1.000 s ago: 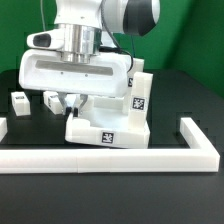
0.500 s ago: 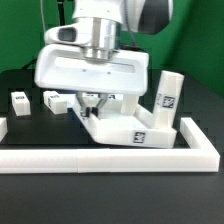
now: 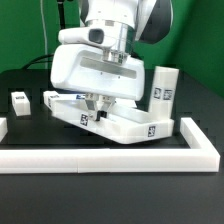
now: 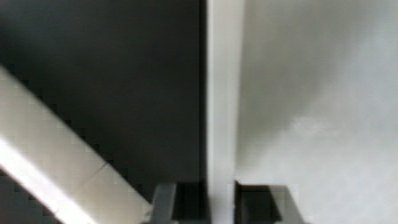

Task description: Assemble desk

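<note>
The white desk tabletop (image 3: pixel 128 124) lies on the black table, turned at an angle, with tags on its near edge. One square leg (image 3: pixel 163 93) stands upright at its end on the exterior view's right. My gripper (image 3: pixel 97 106) reaches down onto the tabletop's nearer left part, its fingers in view below the wrist. In the wrist view my gripper (image 4: pixel 222 206) is shut on the tabletop's thin raised rim (image 4: pixel 222 90), a dark finger (image 4: pixel 180 205) on each side, with the flat slab (image 4: pixel 317 100) beside it. Two loose legs (image 3: pixel 20 101) (image 3: pixel 52 99) lie at the exterior view's left.
The long low white L-shaped rail (image 3: pixel 110 156) runs along the table's front and turns back at the exterior view's right (image 3: pixel 193 131). A white strip (image 4: pixel 45 150) crosses the wrist view diagonally over the dark table. A green wall stands behind.
The arm and the held tabletop have moved toward the exterior view's right and turned, so the slab now lies at an angle. The upright leg shifted right with it.
</note>
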Robot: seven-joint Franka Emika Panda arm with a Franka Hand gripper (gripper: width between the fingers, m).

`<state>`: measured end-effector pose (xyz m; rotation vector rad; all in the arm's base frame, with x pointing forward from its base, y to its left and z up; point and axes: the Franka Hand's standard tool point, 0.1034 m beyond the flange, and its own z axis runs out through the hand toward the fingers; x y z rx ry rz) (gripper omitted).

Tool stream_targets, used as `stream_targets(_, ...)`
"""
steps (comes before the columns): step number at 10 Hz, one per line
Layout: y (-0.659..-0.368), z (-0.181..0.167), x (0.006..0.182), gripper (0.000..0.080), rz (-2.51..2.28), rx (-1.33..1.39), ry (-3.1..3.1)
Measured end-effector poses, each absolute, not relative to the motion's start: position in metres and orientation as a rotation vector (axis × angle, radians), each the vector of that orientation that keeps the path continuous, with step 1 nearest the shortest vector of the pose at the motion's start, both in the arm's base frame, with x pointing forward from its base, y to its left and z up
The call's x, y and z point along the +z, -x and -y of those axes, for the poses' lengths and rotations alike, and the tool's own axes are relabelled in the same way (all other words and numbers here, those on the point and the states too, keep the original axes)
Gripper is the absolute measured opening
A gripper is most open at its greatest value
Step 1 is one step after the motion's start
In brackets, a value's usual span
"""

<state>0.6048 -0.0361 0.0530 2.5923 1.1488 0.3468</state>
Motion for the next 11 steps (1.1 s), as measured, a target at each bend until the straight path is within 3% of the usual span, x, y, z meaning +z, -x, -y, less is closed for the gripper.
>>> stream_targets(5,-0.612,0.035,0.053,0.0064,-1.519,0.302,-2.334)
stream_targets(8,-0.651,-0.008,0.057,0.0065,-1.825,0.31,-2.011)
stream_targets(11,-0.648,-0.009,0.059,0.0067,-1.823,0.327,-2.004)
